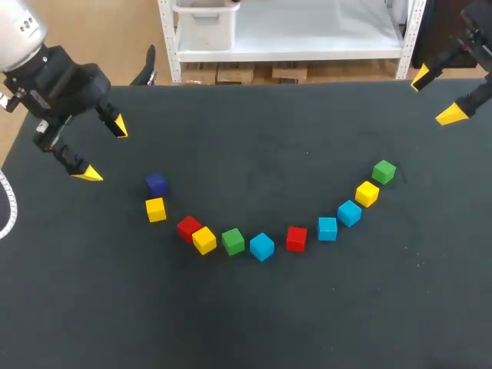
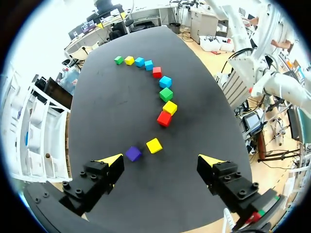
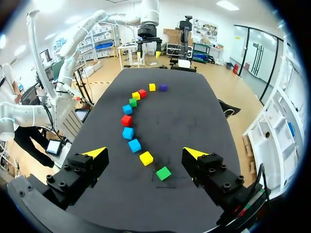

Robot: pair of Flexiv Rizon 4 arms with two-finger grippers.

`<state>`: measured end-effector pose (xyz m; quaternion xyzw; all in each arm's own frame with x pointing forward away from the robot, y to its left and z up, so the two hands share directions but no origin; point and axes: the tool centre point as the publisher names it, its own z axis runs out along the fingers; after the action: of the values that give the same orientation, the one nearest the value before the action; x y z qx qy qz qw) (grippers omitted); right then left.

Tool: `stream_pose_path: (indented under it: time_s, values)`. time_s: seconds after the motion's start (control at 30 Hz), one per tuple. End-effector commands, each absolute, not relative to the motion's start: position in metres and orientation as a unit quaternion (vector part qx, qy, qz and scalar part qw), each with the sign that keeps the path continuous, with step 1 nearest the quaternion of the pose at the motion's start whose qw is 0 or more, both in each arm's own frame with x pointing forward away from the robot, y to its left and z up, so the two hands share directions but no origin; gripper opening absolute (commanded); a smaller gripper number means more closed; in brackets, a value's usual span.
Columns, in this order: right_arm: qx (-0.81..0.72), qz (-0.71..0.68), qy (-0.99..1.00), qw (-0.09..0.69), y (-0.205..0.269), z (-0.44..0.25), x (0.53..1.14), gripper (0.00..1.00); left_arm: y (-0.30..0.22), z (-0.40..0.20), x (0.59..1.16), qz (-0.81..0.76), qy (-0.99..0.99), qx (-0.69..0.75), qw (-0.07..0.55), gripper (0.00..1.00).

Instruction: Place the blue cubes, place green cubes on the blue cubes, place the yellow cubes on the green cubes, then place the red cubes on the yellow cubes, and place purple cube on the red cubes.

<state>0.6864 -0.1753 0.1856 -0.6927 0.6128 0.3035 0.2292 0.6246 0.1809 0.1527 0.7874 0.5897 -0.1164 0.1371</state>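
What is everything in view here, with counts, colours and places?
blue cubes: 3, blue, one at the arc's middle, two neighbours on its right half
green cubes: 2, green, one left of the middle blue cube, one at the arc's right end
yellow cubes: 3, yellow, one next to the purple cube, one between red and green, one next to the right-end green
red cubes: 2, red, one on each half of the arc
purple cube: 1, purple, the arc's left end
table: 1, black, under all cubes
left gripper: 1, yellow-tipped, open, left of the purple cube
right gripper: 1, yellow-tipped, open, far right corner
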Motion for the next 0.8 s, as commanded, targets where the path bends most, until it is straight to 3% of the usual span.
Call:
stream_pose_path:
  time_s: [0.03,0.5,0.8]
  values:
    - [-0.693,0.305,0.612,0.229,-0.175,0.185,0.687,1.00,0.185,0.150,0.627,-0.135,0.597,0.776,0.152,1.00]
    - [-0.693,0.305,0.612,0.229,-0.175,0.185,0.687,1.00,0.188,0.150,0.629,-0.135,0.592,0.780,0.152,1.00]
    - [-0.748,0.257,0.559,0.248,-0.149,0.194,0.676,1.00,0.188,0.150,0.629,-0.135,0.592,0.780,0.152,1.00]
